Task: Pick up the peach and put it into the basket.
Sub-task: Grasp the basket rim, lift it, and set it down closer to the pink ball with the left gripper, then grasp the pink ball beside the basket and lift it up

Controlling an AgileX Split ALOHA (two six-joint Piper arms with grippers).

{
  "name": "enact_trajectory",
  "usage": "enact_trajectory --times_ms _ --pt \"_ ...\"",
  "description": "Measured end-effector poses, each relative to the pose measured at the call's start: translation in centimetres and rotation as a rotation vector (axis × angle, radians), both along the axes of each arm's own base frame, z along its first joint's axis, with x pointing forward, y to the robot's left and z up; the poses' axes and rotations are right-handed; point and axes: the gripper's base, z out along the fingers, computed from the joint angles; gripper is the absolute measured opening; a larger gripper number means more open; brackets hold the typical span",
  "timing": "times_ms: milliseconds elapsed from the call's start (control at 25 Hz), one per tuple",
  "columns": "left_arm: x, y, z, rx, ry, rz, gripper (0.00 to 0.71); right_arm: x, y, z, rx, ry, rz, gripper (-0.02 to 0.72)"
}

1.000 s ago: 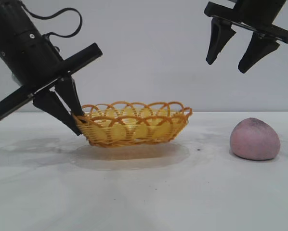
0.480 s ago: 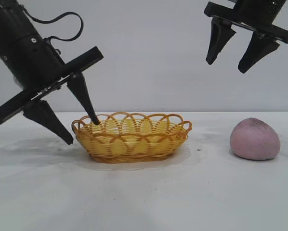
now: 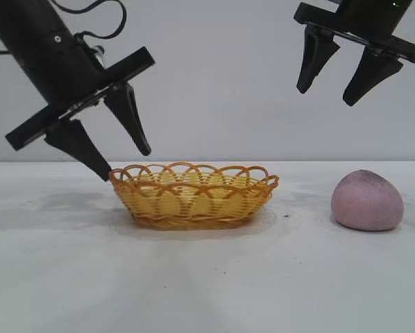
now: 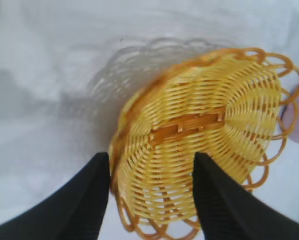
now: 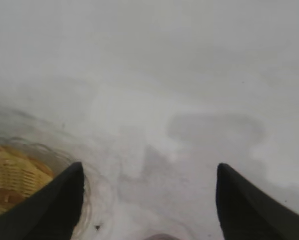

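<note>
**Peach left on the table as basket stood empty**

The shallow oval wicker basket (image 3: pixel 193 196), woven yellow with an orange-brown looped rim, was seen standing flat on the white table (image 3: pixel 207 277), left of the middle and nearer the table's far edge than its near one. Nothing was seen inside it in the left wrist view, where its yellow woven base (image 4: pixel 189 127) lay bare. The dull pink-mauve, egg-shaped peach (image 3: pixel 368 200), marked with a greyish smudge on top, was found resting on the table towards its right edge, well apart from the basket and untouched.

The left gripper (image 3: pixel 124 161), black and tilted downward, was held just above the basket's left end, its fingers (image 3: pixel 130 118) spread apart and closed on nothing; the lower fingertip was seen just beside the rim, though contact could not be told. The right gripper (image 3: pixel 327 97) was held high above the table, over the gap between basket and peach, its fingers (image 3: pixel 314 59) parted wide and empty.
</note>
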Motion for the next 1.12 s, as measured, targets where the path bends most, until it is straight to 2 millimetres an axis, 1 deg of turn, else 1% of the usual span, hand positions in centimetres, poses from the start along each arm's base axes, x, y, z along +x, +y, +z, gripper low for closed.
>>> enact_trajectory --times_ms 240,360,480,560,680,760,880,1120 --pt "0.3 0.3 1.5 0.088 0.008 -0.132 0.329 0.0 0.0 0.0 0.000 0.000 0.000 0.465" --pt "0.9 1.1 2.9 0.214 0.007 -0.196 0.329 0.0 0.0 0.0 0.000 0.000 0.000 0.465" --pt "1.5 2.4 4.3 0.392 0.012 -0.228 0.329 0.0 0.0 0.0 0.000 0.000 0.000 0.465" --pt "1.6 3.5 4.9 0.514 0.021 -0.252 0.329 0.0 0.0 0.0 0.000 0.000 0.000 0.465" --pt "1.5 4.3 4.9 0.610 0.045 -0.278 0.329 0.0 0.0 0.0 0.000 0.002 0.001 0.465" --pt "1.5 4.7 5.0 0.627 0.048 -0.279 0.329 0.0 0.0 0.0 0.000 0.002 0.001 0.465" --pt "1.8 5.9 5.0 0.628 0.055 -0.257 0.329 0.0 0.0 0.0 0.000 0.003 0.001 0.465" --pt "2.6 10.3 5.0 0.626 0.081 -0.184 0.329 -0.1 0.0 -0.1 -0.006 0.015 0.010 0.465"
